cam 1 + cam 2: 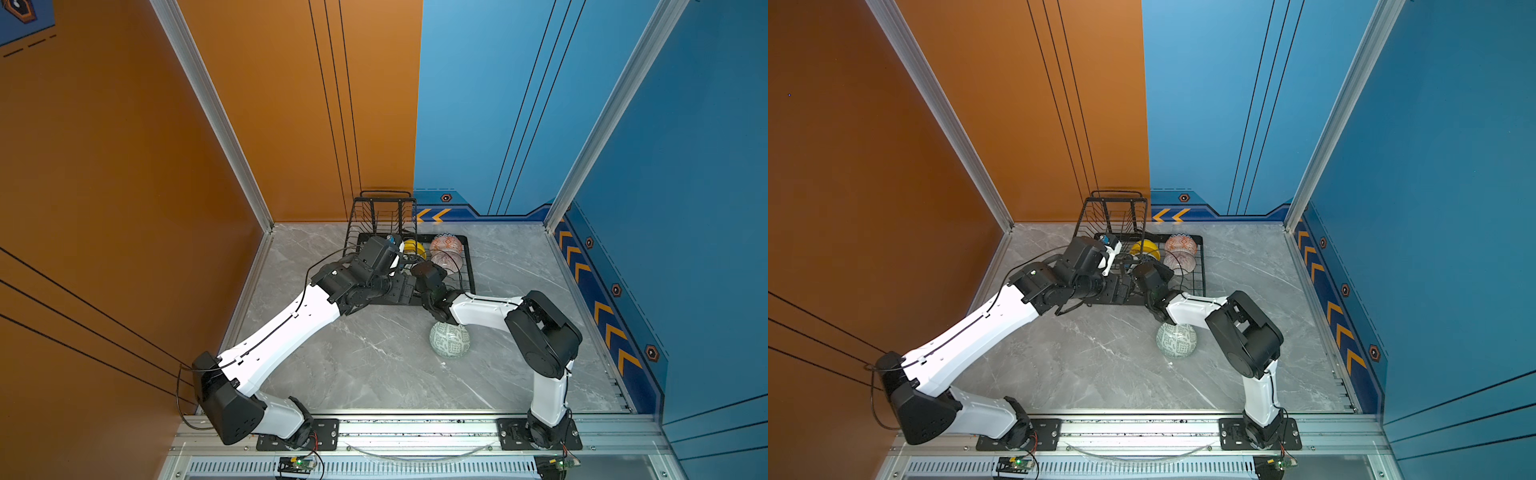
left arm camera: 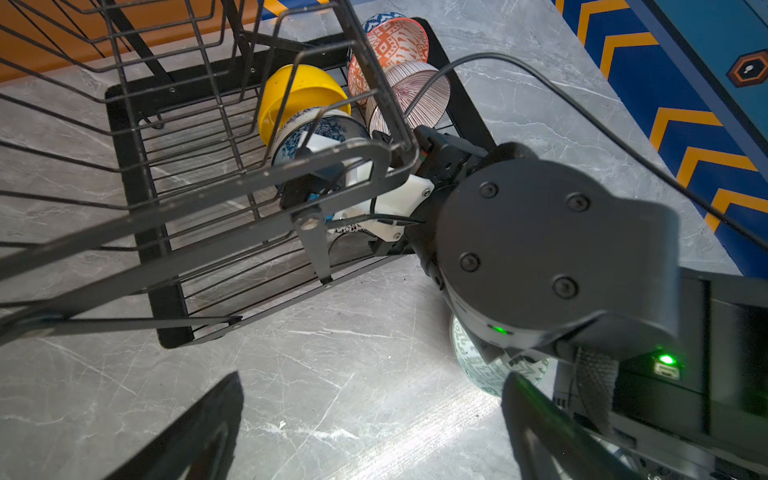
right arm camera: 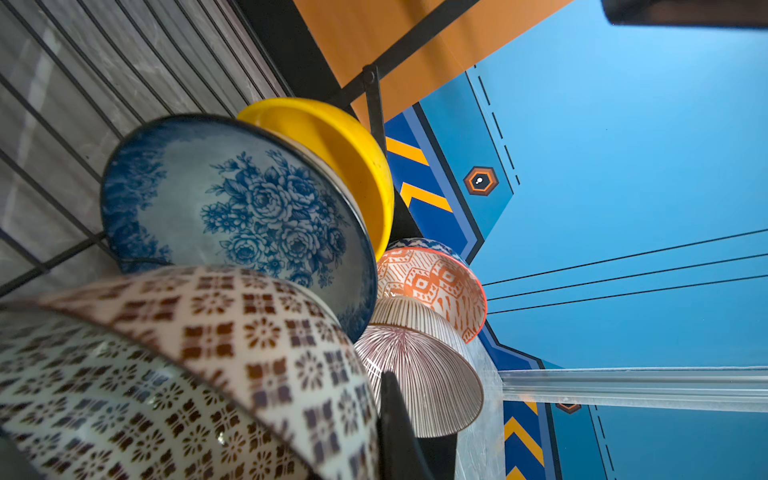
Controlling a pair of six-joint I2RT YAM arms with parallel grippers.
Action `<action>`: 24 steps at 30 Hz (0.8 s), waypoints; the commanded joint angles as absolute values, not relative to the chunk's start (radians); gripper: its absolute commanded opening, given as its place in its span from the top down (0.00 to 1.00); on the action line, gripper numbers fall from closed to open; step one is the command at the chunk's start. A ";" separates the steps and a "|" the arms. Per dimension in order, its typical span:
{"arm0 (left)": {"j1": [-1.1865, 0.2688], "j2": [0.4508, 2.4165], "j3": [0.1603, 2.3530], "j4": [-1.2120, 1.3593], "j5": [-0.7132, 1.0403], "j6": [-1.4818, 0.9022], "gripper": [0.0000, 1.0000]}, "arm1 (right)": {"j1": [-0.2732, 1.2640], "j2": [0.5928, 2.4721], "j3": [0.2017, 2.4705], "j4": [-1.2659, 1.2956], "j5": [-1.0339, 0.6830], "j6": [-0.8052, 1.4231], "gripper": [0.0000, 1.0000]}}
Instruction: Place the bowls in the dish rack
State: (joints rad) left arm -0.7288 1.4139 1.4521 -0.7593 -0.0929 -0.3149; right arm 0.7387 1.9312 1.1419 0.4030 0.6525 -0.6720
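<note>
The black wire dish rack [image 1: 470,266] stands at the back of the table. In its base tray a yellow bowl [image 3: 345,153], a blue-white floral bowl [image 3: 232,216], an orange-white bowl [image 3: 432,286] and a pink lined bowl [image 3: 415,374] stand on edge. My right gripper [image 3: 376,399] reaches in under the upper basket [image 1: 384,208], shut on the rim of the black-white geometric bowl [image 3: 232,345], just in front of the floral bowl. A pale green bowl [image 1: 450,340] lies upside down on the table under the right forearm. My left gripper [image 2: 370,419] hangs open and empty over the table beside the rack.
The left arm's wrist [image 1: 374,257] sits close against the rack's front left, next to the right wrist [image 1: 430,274]. A black cable [image 2: 582,116] loops off the right wrist. Orange and blue walls enclose the marble table [image 1: 365,365].
</note>
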 commanded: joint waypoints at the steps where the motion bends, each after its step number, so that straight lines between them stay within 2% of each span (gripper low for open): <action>1: -0.739 1.417 1.462 -0.772 -0.086 -0.325 0.02 | 0.750 1.945 1.175 0.504 0.652 -0.651 1.00; 18: -0.734 1.430 1.464 -0.772 -0.080 -0.324 0.02 | 0.764 1.999 1.161 0.636 0.664 -0.626 1.00; 24: -0.732 1.430 1.462 -0.772 -0.081 -0.324 0.02 | 0.764 1.992 1.163 0.549 0.600 -0.608 1.00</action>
State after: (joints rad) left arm -0.7284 1.4223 1.4521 -0.7597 -0.0929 -0.3149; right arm 0.7464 1.9923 1.1419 0.5354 0.6556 -0.6495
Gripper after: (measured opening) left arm 0.979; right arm 0.061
